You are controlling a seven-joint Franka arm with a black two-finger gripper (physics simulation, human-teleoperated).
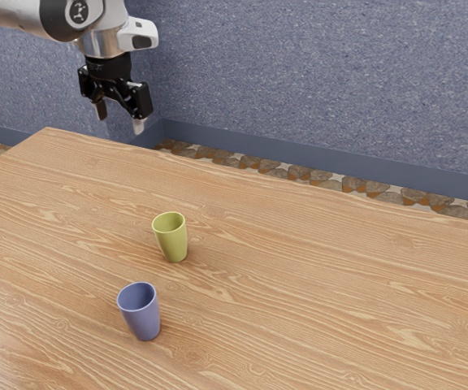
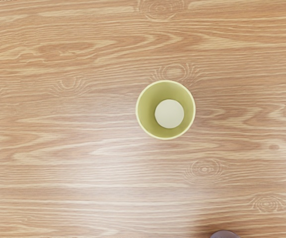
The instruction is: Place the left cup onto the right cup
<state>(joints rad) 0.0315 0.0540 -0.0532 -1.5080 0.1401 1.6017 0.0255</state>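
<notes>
Spread and empty, the hand is held high above the far corner of the counter, well apart from both cups. The green cup stands upright near the counter's middle, and the blue cup stands upright near it, toward the exterior view's left and front. Which of the 2 counts as the left one is not settled, so the wrong cup could be picked. An off-centre descent could knock a cup over, and a tilted release could send it toppling off the other's rim.
</notes>
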